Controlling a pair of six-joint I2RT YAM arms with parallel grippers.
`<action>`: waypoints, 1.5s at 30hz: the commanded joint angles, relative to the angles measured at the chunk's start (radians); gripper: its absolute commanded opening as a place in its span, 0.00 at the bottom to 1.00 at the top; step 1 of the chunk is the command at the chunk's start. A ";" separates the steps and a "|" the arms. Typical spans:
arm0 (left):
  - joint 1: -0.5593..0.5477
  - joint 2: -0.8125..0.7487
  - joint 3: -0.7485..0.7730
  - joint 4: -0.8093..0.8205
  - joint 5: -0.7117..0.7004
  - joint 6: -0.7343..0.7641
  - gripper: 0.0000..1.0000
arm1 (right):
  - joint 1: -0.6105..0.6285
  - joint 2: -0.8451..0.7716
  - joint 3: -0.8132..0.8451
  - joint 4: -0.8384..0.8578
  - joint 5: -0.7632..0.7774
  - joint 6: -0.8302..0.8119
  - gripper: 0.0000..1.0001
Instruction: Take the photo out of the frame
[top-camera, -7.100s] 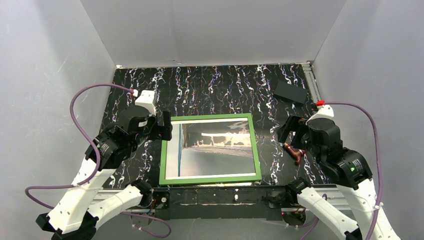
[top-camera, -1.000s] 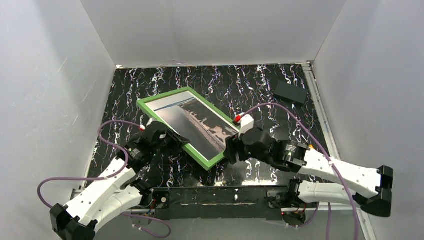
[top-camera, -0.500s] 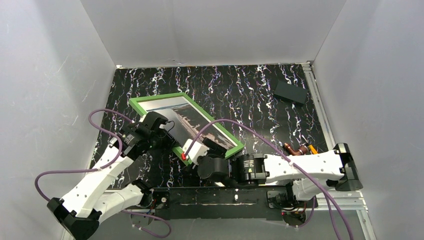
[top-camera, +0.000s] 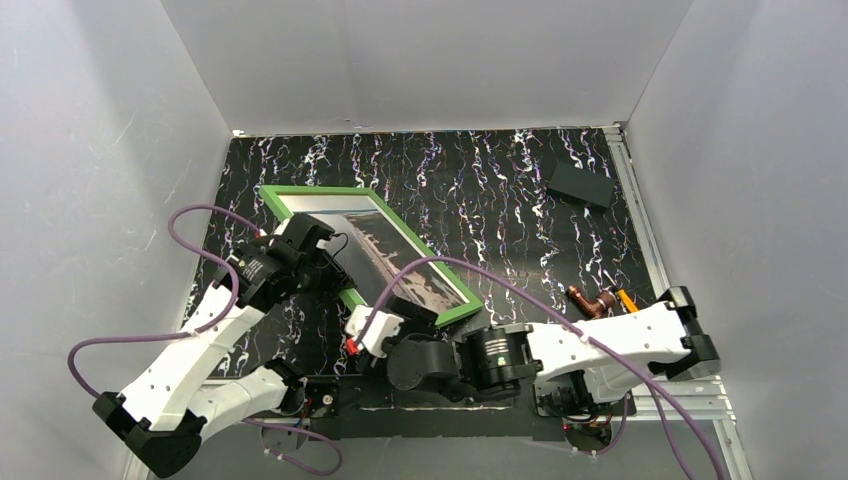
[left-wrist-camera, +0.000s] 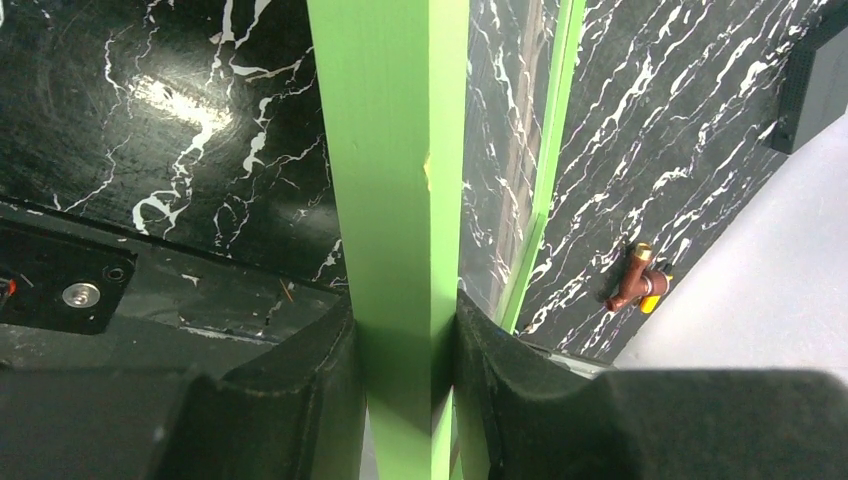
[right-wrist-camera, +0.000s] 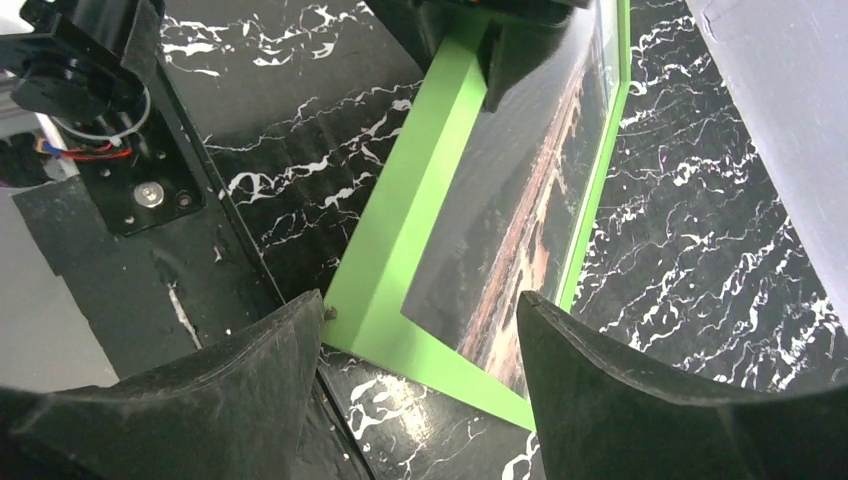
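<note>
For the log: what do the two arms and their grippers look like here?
The left arm and the right arm both have white shell links with black joint housings. A purple cable loops along each, ending at a small red tag beside a white wrist block. The left gripper and the right gripper carry chunky matte black fingers.

No readable text — nowhere
</note>
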 joint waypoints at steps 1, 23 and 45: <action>0.000 0.015 0.071 -0.139 -0.088 0.036 0.00 | 0.053 0.102 0.082 -0.030 0.049 -0.002 0.77; 0.000 -0.009 0.074 -0.079 -0.115 0.039 0.64 | -0.006 0.121 0.006 0.106 0.318 -0.020 0.12; 0.000 -0.260 0.121 0.107 -0.327 0.746 0.98 | -0.842 -0.523 -0.440 0.266 -0.751 0.455 0.01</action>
